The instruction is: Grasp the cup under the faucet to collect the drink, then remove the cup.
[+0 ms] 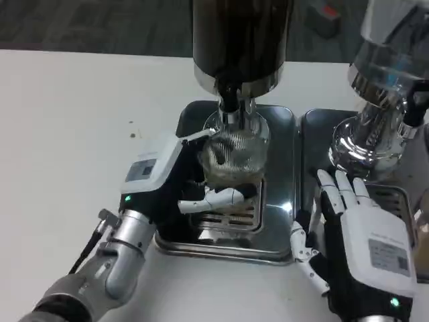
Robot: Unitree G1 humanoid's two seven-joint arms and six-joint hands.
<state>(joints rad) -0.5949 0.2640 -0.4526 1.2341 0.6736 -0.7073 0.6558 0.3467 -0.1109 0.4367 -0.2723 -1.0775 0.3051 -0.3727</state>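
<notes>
Cup (231, 155), clear and ribbed, sits on the steel drip tray (278, 201) directly beneath the faucet (231, 107) of the dark dispenser (241, 40), toward the far edge of the tabletop (80, 134). We see our left hand (181, 178) wrapped around it from the left, its thumb across the cup's near side. Our right hand (352, 235) lies near the front edge, fingers spread and holding nothing, below a second shiny dispenser (379, 100).

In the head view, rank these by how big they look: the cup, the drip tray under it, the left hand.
1. drip tray
2. left hand
3. cup
Hand and cup are close; the hand's thumb partly covers the cup, so that order is unsure.
</notes>
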